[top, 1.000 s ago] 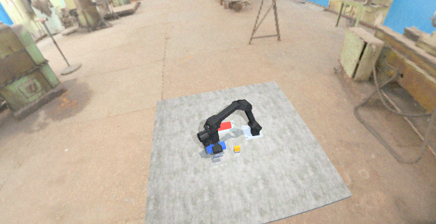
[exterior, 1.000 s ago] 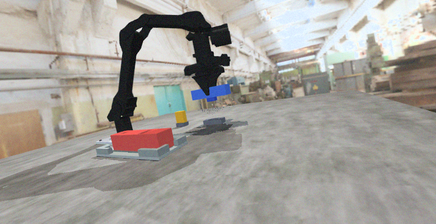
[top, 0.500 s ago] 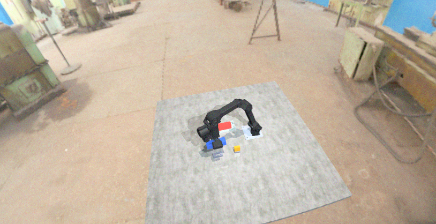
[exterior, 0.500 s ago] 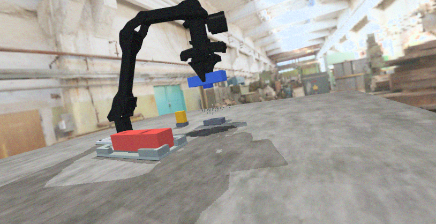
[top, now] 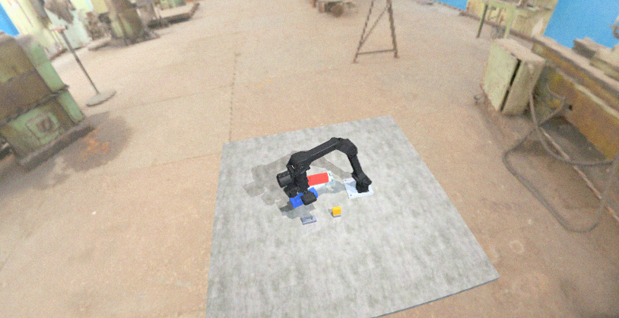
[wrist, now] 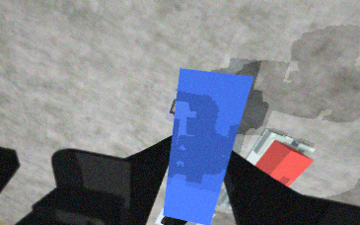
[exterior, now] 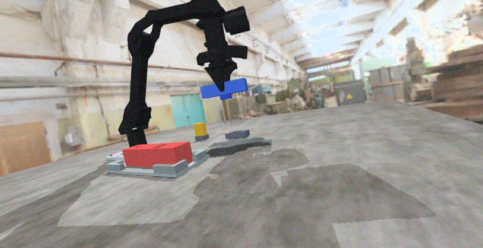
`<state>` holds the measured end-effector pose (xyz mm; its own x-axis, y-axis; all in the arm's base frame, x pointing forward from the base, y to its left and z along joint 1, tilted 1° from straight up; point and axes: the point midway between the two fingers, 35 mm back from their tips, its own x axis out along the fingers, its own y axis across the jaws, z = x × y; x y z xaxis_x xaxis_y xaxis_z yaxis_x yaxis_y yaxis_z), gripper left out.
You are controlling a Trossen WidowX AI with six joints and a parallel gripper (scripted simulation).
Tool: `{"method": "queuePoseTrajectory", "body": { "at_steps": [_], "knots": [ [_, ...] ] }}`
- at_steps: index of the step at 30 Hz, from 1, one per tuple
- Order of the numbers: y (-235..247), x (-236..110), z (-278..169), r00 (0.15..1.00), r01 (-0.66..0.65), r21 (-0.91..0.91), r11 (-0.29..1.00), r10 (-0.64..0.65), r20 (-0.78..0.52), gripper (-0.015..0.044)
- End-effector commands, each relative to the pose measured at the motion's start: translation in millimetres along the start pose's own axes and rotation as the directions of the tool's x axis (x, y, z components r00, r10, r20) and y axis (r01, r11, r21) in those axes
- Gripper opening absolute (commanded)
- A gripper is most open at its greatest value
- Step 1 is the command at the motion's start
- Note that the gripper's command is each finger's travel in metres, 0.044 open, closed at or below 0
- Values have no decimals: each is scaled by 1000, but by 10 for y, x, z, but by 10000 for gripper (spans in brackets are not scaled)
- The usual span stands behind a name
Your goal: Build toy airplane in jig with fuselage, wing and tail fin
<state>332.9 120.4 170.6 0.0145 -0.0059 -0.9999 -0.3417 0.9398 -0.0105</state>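
Note:
My gripper (exterior: 223,89) (wrist: 195,143) is shut on the blue wing (top: 296,201) (exterior: 238,86) (wrist: 204,106) and holds it high above the table. The wing's tab (exterior: 225,97) points down, and the wing is slightly tilted in the exterior view. The red fuselage (top: 319,179) (exterior: 148,156) (wrist: 282,160) sits in the pale grey cradle (exterior: 168,169) (wrist: 261,145), with dark socket openings on its top. The yellow tail fin (top: 336,210) (exterior: 200,129) stands upright in a small dark holder (exterior: 202,137). The wing is not over the fuselage.
An empty grey-blue holder (top: 308,219) (exterior: 237,134) stands on the table (top: 346,264) (exterior: 337,138) beside the tail fin's holder. The arm's white base plate (top: 352,190) lies to the right of the cradle in the top view.

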Motion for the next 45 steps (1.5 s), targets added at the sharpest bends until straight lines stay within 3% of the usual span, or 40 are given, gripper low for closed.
{"method": "queuePoseTrajectory", "body": {
  "at_steps": [1,23,45],
  "knots": [
    [-112,13,-27,1000,5,-63,998,-5,1,0],
    [-795,130,-237,1000,9,-459,889,-10,0,0],
    [-1409,256,-593,1000,7,-783,622,-15,-3,0]
  ]
}}
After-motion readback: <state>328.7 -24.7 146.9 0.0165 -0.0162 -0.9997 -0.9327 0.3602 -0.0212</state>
